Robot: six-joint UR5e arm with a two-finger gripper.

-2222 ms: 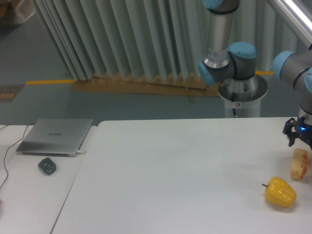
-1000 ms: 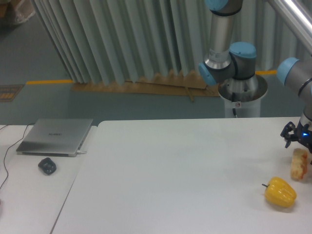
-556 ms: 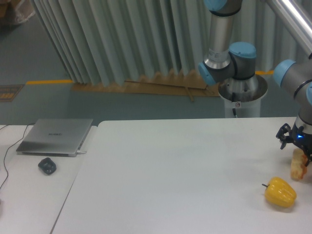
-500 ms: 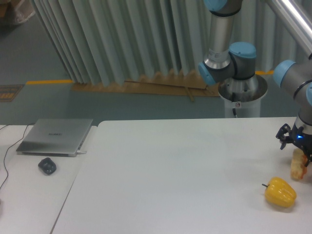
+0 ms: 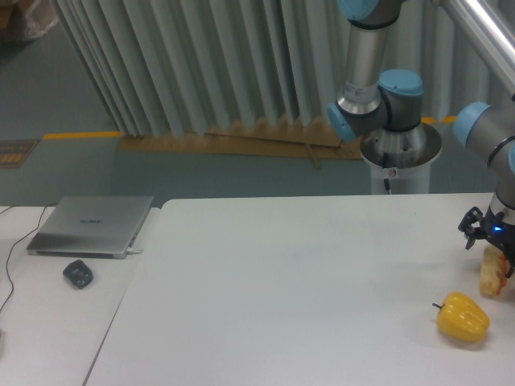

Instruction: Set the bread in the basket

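Task barely begun: the small oblong pale-tan bread piece w/ reddish-brown patches [image 5: 492,278] lies on the white table [image 5: 306,305], just behind the glossy yellow bell pepper [image 5: 463,317]. No basket in view. Black two-finger hand [image 5: 492,245] reaches down, fingers spread above the bread; grip not confirmed.

A pale pleated curtain [image 5: 201,64] fills the upper frame, above a teal floor [image 5: 72,169] crossed by a yellow line [image 5: 80,135] at left (brown cardboard [image 5: 241,143] lies along the curtain's foot). A white table [image 5: 282,297] spans the lower frame.
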